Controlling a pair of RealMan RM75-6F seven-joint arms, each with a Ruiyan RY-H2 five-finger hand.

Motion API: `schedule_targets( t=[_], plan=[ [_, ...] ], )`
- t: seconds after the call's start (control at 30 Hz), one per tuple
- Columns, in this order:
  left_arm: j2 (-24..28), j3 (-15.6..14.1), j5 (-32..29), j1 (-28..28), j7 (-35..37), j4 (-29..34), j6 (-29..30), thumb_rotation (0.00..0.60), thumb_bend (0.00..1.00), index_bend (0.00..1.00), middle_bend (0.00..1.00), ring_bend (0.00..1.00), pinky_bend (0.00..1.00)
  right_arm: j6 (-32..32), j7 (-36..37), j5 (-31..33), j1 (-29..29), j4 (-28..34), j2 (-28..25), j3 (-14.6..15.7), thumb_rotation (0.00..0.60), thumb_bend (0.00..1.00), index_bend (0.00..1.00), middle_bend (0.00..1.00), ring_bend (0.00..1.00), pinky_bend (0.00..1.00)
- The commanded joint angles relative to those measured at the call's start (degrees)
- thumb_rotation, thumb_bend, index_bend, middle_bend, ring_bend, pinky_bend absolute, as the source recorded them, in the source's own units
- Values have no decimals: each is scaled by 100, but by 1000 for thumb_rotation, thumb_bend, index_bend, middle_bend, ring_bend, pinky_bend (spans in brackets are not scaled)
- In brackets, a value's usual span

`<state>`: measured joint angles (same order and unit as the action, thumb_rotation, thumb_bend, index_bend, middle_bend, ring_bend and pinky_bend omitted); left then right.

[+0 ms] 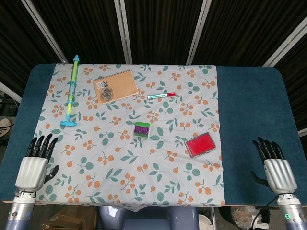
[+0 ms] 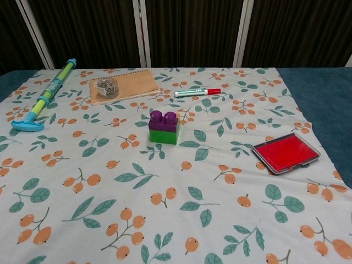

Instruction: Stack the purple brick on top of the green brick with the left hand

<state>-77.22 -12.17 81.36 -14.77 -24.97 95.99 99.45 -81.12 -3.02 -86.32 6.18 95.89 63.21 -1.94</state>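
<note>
Though legible nowhere, label on notebook (image 1: pixel 116 86).

Floral cloth (image 2: pixel 165 220), notebook (image 2: pixel 129 85), marker (image 2: pixel 197 92), red case (image 2: pixel 285 152), blue-green tube (image 2: pixel 47 94)

a lab-like robot test setup: dark curtain backdrop (image 1: pixel 158 28), blue-covered table (image 1: pixel 249 110) with floral cloth (image 1: pixel 120 163).

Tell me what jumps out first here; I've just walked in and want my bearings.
The purple brick sits stacked on the green brick near the middle of the floral cloth, with nothing touching it. The red flat case lies to its right, nearer the camera. In the head view, the left hand and right hand hang at the near corners, fingers apart, holding nothing.
</note>
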Motion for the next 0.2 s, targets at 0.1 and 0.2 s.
schedule_targets(
  t=[0.1, 0.2],
  plan=[
    [-47, 120, 61, 223, -196, -191, -15, 600, 306, 58, 0, 0, 0, -23, 20, -31, -7, 35, -17, 4, 600, 249, 65, 12, 2, 0],
    [-28, 195, 91, 279, -281, -196, -53, 600, 306, 66, 0, 0, 0, 4, 14, -28, -1, 47, -17, 15, 600, 250, 65, 12, 1, 0]
  ],
)
